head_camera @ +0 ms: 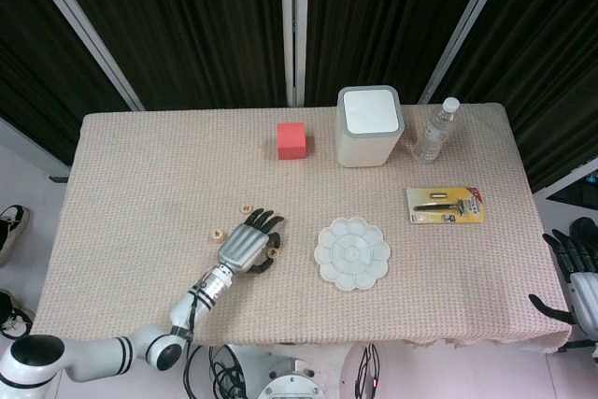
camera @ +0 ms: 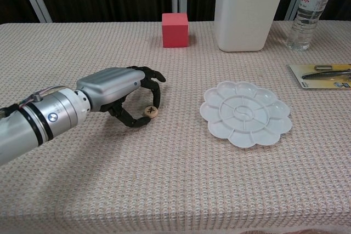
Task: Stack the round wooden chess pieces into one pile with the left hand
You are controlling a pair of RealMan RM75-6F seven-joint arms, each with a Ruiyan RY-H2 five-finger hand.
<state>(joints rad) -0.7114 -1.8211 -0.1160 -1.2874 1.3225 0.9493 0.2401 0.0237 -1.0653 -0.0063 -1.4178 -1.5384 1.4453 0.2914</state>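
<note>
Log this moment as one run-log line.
left hand: pinching chess piece on tablecloth | stack: not started | right hand: idle at table edge

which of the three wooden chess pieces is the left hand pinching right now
The piece nearest the palette, between the left hand's thumb and finger. The other two lie free behind the hand.

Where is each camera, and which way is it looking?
Head view: high above the table, looking down; shows the left hand with its arm, and the right hand off the table's edge.
Chest view: low at the near edge, looking across; shows the left hand only.
Both share: the left hand pinching a chess piece, the white palette, the red cube.
</note>
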